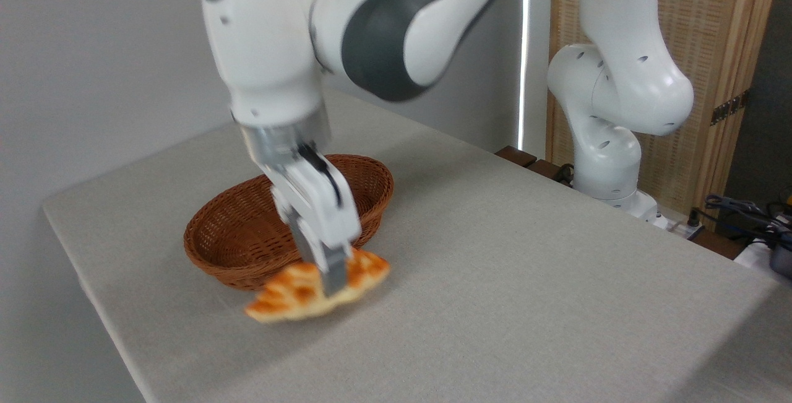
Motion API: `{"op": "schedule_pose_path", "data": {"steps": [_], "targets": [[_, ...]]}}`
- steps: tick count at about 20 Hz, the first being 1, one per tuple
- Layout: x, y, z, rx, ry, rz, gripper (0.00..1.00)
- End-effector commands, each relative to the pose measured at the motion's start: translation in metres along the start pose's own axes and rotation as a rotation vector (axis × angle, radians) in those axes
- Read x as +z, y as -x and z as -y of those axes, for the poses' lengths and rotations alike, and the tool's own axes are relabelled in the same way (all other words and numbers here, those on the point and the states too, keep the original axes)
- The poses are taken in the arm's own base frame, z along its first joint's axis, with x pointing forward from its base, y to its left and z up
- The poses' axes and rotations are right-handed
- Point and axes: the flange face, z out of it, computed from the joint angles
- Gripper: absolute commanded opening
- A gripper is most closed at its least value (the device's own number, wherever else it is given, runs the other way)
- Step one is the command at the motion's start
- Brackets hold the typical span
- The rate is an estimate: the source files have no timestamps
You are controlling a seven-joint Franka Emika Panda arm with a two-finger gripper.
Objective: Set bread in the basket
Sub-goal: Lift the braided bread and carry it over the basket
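The bread (291, 294), a long golden-orange loaf with a browned criss-cross top and pointed ends, hangs slightly blurred just in front of the basket's near rim, a little above the table. My gripper (328, 279) comes down from above and is shut on the bread across its middle, one grey finger (334, 276) showing in front of it. The basket (241, 229), an oval reddish-brown wicker bowl, stands right behind the bread with nothing visible inside; the gripper body hides part of its middle.
The grey cloth-covered table (526, 267) stretches to the right and front. Its left edge (80, 267) runs close to the basket. The arm's white base (609, 161) stands at the back right, with cables and devices (752, 217) beyond the table's far right corner.
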Motion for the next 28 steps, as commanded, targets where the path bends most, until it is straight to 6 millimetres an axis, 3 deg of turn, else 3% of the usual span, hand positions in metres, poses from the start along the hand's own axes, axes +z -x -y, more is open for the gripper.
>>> {"op": "schedule_pose_path", "data": {"steps": [1, 7, 9, 10, 12, 17, 28], "targets": [[-0.021, -0.045, -0.032, 0.012, 0.008, -0.061, 0.46], [-0.017, -0.095, -0.083, -0.031, 0.04, -0.072, 0.5], [-0.012, -0.111, -0.101, -0.044, 0.054, -0.066, 0.67], [-0.008, -0.119, -0.112, -0.053, 0.06, -0.062, 0.87], [0.0, -0.127, -0.121, -0.052, 0.07, -0.048, 0.99], [0.015, -0.131, -0.125, -0.06, 0.088, -0.025, 1.0], [0.019, -0.13, -0.119, -0.093, 0.088, -0.015, 1.0]]}}
